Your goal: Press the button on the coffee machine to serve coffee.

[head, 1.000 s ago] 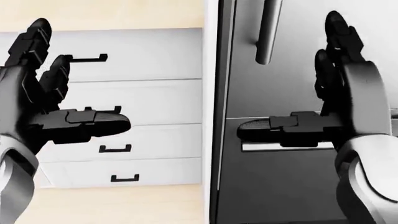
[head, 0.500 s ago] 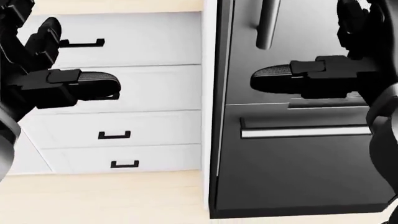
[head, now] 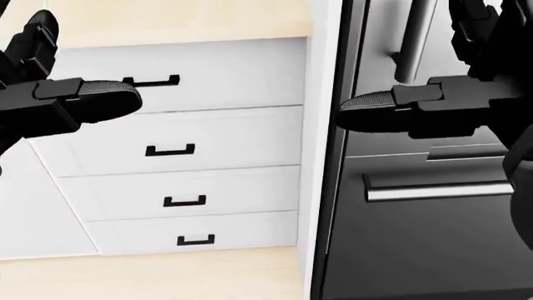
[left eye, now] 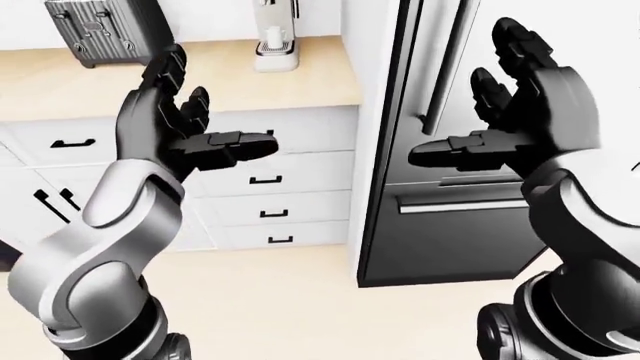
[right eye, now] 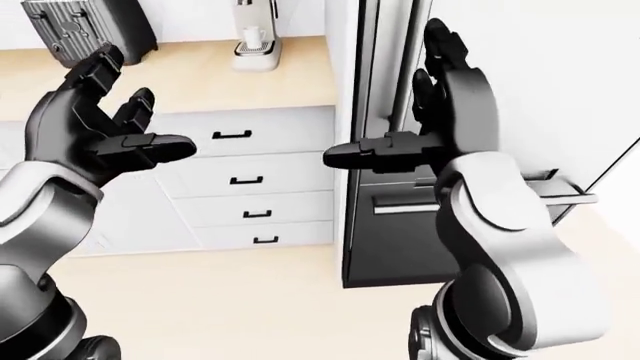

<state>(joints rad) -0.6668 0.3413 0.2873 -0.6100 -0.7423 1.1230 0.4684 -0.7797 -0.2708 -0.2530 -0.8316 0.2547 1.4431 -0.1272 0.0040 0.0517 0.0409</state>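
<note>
The robot's matte-black three-fingered left hand (left eye: 185,124) and matching right hand (left eye: 525,112) have blocky, segmented fingers with textured rounded tips. Smooth, glossy silver-grey forearm shells (left eye: 105,240) swell into rounded joints above black cylindrical segments.

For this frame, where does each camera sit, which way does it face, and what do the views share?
Left-eye view: on the head, looking down at the counter with the coffee machine; both arms show, left hand, right hand.
Right-eye view: the same scene, offset.
Head view: on the head, closer on the drawers and the refrigerator; only the hands' edges show.
All three views share drawers, refrigerator and both open hands.
</note>
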